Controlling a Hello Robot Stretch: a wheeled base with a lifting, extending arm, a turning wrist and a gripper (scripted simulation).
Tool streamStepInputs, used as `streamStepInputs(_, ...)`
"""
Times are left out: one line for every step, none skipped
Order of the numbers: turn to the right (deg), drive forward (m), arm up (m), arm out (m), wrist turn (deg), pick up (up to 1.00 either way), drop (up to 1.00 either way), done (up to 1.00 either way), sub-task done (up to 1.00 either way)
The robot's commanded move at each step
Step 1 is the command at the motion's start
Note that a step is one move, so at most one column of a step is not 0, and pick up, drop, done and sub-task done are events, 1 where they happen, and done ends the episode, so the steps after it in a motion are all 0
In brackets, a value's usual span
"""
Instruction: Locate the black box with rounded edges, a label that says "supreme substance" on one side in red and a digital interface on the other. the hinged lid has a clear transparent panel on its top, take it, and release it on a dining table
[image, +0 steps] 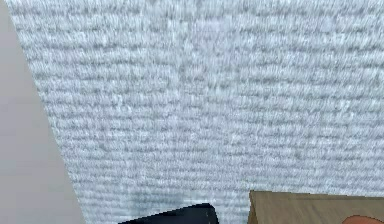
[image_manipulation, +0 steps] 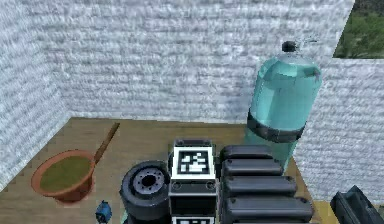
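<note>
A wooden tabletop (image_manipulation: 130, 140) stands against white brick walls in the arm side view. My arm (image_manipulation: 262, 185) rises over it as a dark ribbed bar, with a white marked square (image_manipulation: 193, 164) at its far end. Left of the square sits the gripper (image_manipulation: 142, 194), a round dark body low over the wood. Its far end is hard to make out, so I cannot tell whether it holds anything. A black thing with rounded edges (image_manipulation: 357, 208) lies at the bottom right corner, possibly the box. A small blue bit (image_manipulation: 103, 211) shows by the gripper.
A brown pan with a long handle (image_manipulation: 68, 172) rests on the table's left part. A tall teal water bottle (image_manipulation: 283, 95) stands at the back right. The forward view has a white brick wall (image: 200, 100), a wooden corner (image: 315, 208) and a dark edge (image: 175, 214).
</note>
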Motion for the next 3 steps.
streamStepInputs(0.0, 0.00, 0.00, 0.24, 0.0, 0.00, 0.00, 0.00, 0.00)
streamStepInputs(0.0, 0.00, 0.00, 0.00, 45.0, 0.00, 0.00, 0.00, 0.00)
streamStepInputs(0.0, 0.00, 0.00, 0.00, 45.0, 0.00, 0.00, 0.00, 0.00)
